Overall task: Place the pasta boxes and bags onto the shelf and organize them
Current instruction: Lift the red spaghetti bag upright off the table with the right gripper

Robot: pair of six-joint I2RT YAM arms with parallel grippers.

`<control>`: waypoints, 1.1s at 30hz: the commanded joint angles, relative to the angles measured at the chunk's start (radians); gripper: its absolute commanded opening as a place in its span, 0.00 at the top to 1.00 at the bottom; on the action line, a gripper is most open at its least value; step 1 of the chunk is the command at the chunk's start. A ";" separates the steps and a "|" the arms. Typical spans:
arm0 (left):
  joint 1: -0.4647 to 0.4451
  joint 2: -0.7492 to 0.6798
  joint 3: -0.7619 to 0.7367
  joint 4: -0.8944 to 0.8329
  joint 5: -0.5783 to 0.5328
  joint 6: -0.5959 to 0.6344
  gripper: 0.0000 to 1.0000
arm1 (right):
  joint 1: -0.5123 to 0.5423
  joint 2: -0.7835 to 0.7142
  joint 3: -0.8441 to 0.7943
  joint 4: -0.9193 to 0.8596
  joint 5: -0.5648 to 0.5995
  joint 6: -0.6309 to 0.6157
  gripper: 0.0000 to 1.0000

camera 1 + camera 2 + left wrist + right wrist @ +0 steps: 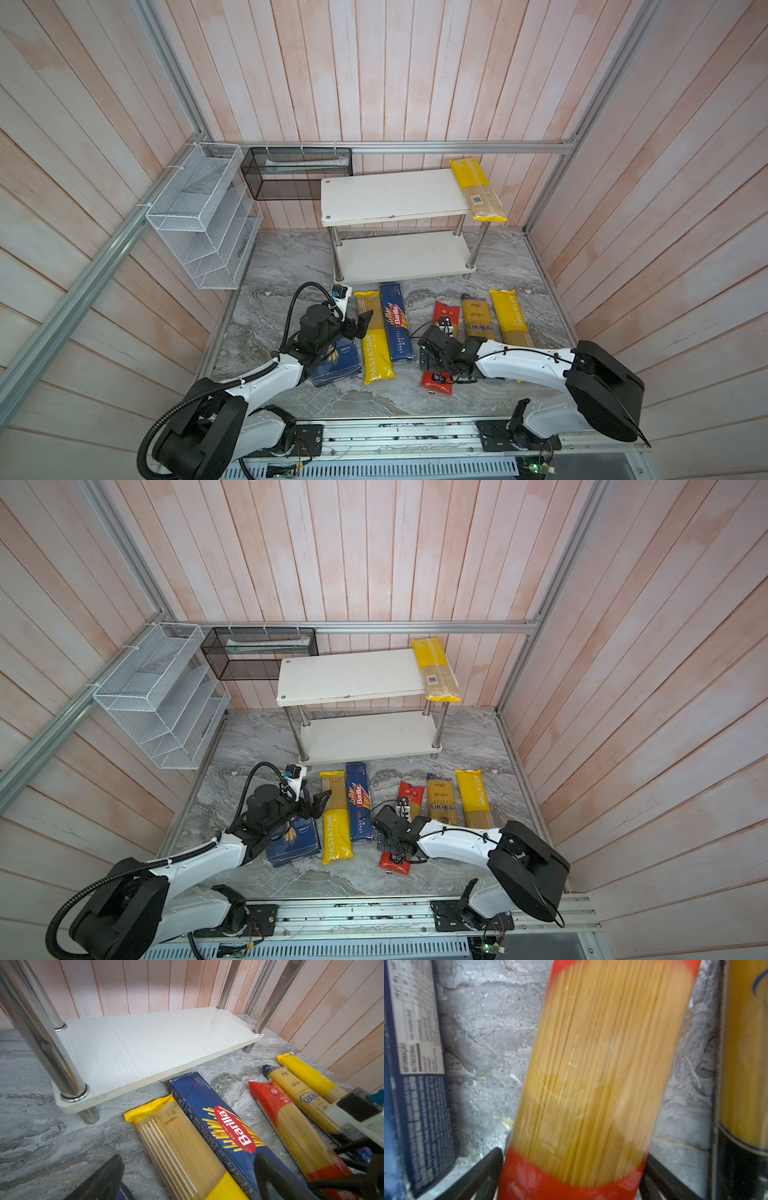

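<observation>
— Seven packs on our count. Item one: a long yellow-and-clear plastic spaghetti bag (478, 189) lies across the right end of the upper board (386, 195) of the two-tier shelf (349, 675), white boards on chrome posts (62, 1068). Its near end passes the board's front edge.

— Agreed. We list the other six flat in a row on the grey marble-patterned tabletop (291, 266), in front of the shelf: a wide dark blue cardboard Barilla box (338, 361), a yellow-and-clear PASTATIME bag (374, 340), a long narrow dark blue Barilla Spaghetti box (397, 322), a red-and-clear bag (446, 311), a gold-and-dark-blue bag (478, 318) and a second yellow PASTATIME bag (513, 318).

— And the grippers?

— The left gripper (360, 324) hangs with its jaws apart above the first PASTATIME bag and the narrow box, and its arm covers part of the wide box. The right gripper (574, 1154) is spread wide astride the red-and-clear bag, one black finger at each side. We cannot tell whether they touch the film.

— What does each view add?

— Only the top views give us the upper board. The left wrist view gives the lower board (145, 1043), its white face finely grained, and the posts' mirror shine. The right wrist view gives straight pale strands under clear film and a white nutrition panel on the narrow box's side.
</observation>
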 commanded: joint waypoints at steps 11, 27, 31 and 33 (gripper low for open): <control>-0.007 -0.013 0.000 0.002 -0.002 0.004 0.00 | 0.016 0.053 -0.048 0.003 -0.006 0.018 0.08; -0.007 -0.021 -0.002 0.001 -0.001 0.003 0.00 | 0.118 -0.057 -0.125 0.055 0.115 0.073 0.30; -0.007 -0.027 -0.010 0.003 -0.008 0.009 0.00 | 0.137 -0.110 -0.147 0.133 0.087 0.012 0.36; -0.007 -0.030 -0.011 0.007 -0.008 0.008 0.00 | 0.137 -0.128 -0.148 0.147 0.087 0.002 0.44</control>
